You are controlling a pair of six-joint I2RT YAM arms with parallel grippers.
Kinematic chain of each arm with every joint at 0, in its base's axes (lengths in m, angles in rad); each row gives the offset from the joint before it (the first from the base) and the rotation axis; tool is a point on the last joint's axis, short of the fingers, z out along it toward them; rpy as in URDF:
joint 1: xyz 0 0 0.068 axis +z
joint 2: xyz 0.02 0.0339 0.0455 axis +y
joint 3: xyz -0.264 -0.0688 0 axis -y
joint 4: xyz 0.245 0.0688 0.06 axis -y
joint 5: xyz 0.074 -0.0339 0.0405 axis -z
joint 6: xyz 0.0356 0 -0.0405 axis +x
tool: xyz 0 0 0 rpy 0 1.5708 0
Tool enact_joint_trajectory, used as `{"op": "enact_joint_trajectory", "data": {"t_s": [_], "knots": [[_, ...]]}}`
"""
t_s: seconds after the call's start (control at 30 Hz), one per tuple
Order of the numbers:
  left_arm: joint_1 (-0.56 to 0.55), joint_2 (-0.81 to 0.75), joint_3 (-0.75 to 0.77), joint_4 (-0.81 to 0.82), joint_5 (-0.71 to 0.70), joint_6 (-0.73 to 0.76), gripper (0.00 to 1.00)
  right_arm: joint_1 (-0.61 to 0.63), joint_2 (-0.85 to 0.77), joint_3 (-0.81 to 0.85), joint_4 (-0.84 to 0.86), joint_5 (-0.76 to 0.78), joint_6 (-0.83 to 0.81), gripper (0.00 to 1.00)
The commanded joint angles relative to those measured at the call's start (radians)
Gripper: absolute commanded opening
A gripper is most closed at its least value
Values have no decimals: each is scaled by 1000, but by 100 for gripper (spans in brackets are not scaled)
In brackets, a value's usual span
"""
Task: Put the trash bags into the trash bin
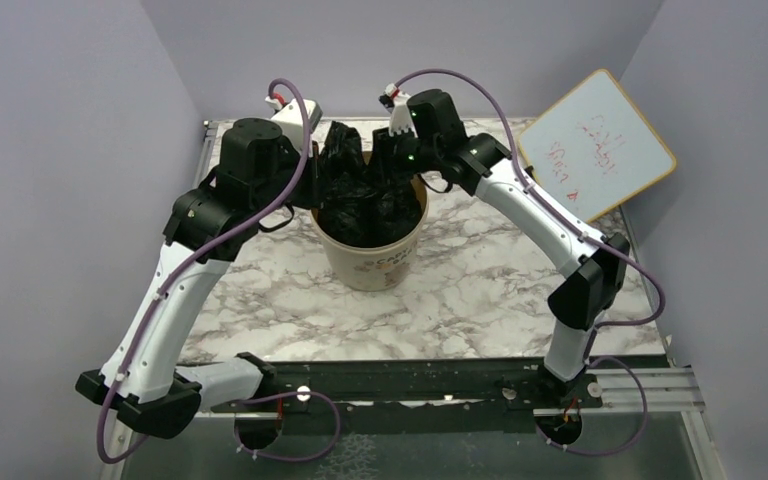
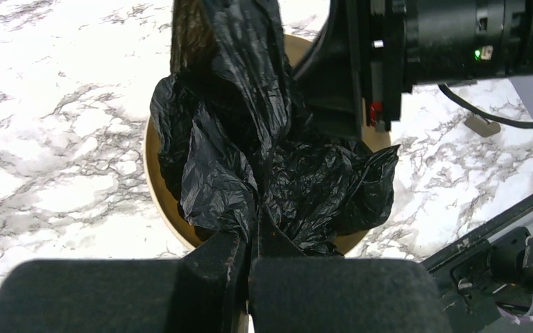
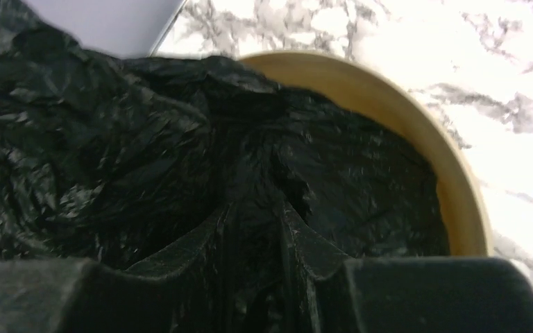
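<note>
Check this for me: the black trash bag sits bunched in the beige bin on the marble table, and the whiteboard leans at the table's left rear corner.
One detail is wrong. The whiteboard leans at the right rear corner of the table, not the left, as the top external view shows. The rest holds: the black trash bag sits bunched in the beige bin on the marble table.

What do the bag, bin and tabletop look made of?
Bag: thin black plastic film, glossy, finely crinkled. Bin: matte beige, plastic or paperboard, unclear; smooth tapered wall with printing. Tabletop: white with grey veins, marble or a marble-look laminate.
</note>
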Motion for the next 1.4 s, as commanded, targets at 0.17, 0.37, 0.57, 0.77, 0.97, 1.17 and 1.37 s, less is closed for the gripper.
{"op": "enact_joint_trajectory", "data": {"t_s": [0.17,0.37,0.57,0.77,0.97,1.17,1.37], "knots": [[4,78,8,34,60,21,0,3,-11,-3,-28,108,-7,34],[4,132,-26,37,-16,10,0,2,88,364,-252,225,-57,38],[5,159,-43,36,-22,33,0,2,-121,88,-48,270,-34,52],[5,148,-39,35,-25,37,0,2,-287,-179,71,233,34,45],[5,117,-18,38,-30,37,0,3,-215,-221,4,160,48,31],[6,134,-41,44,14,70,0,47,-57,-101,-64,108,15,28],[5,161,-109,47,27,64,0,61,16,-119,-96,198,18,28]]}}
